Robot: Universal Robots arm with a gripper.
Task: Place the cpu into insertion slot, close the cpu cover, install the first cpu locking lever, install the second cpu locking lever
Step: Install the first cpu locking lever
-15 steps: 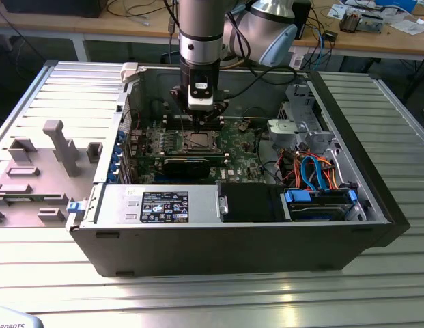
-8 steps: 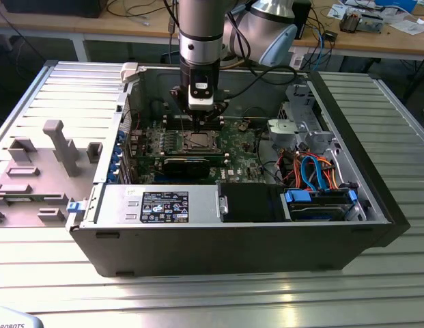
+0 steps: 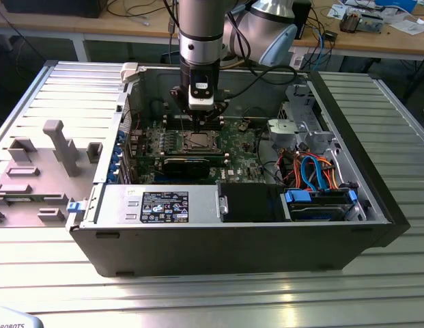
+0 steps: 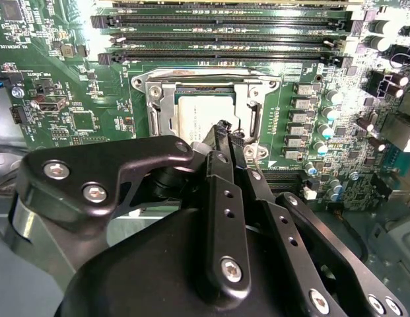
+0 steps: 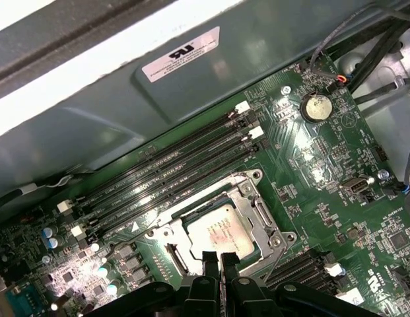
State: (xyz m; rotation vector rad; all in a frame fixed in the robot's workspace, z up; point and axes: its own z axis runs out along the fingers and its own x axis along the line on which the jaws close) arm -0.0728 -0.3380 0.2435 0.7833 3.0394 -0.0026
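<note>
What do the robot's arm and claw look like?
The robot's arm is a round silver-grey tube with a black ring, and black cables loop beside it. At its wrist sits a white and black block. The claw is made of jointed black metal bars dotted with shiny silver screws.

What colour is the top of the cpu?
Silver-grey; the cpu shows best in the first wrist view.

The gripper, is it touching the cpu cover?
Cannot tell. In both wrist views the gripper overlaps one edge of the cpu cover, and this hides any contact or gap there.
</note>
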